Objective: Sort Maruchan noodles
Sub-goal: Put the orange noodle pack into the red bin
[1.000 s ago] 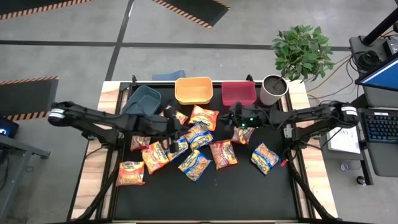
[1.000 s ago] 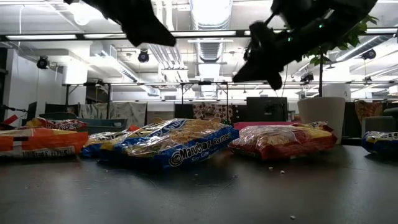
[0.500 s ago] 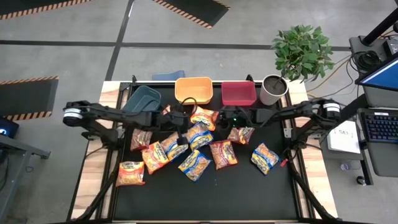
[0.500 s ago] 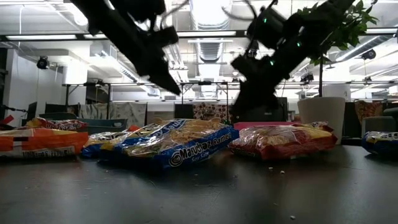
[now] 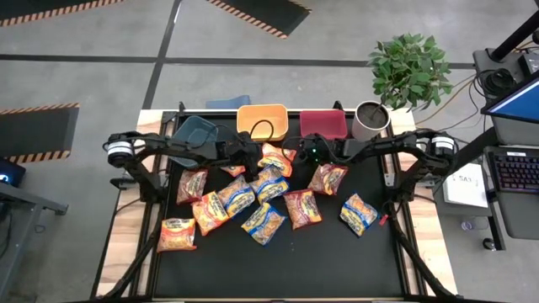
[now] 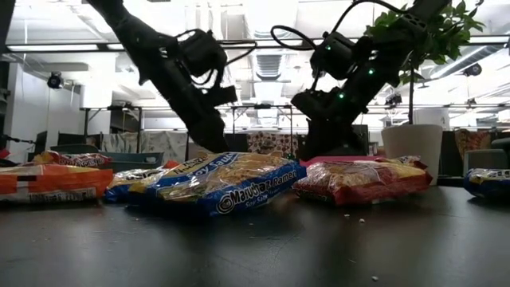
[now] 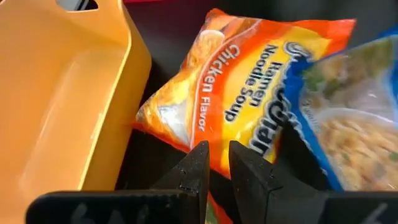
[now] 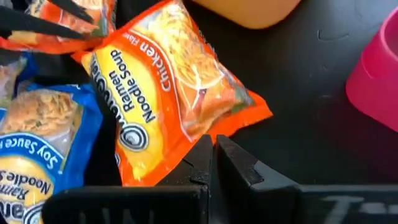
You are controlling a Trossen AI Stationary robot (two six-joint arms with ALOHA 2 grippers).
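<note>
Beside the yellow plastic bin, both empty grippers, the left slightly open and the right clenched, crowd one crinkly orange chicken-flavour ramen packet and could collide.

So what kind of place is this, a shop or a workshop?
Likely a robotics lab or workshop: exposed ceiling ducts, hazard-striped floor markings, and a computer desk with a keyboard beside the table.
</note>
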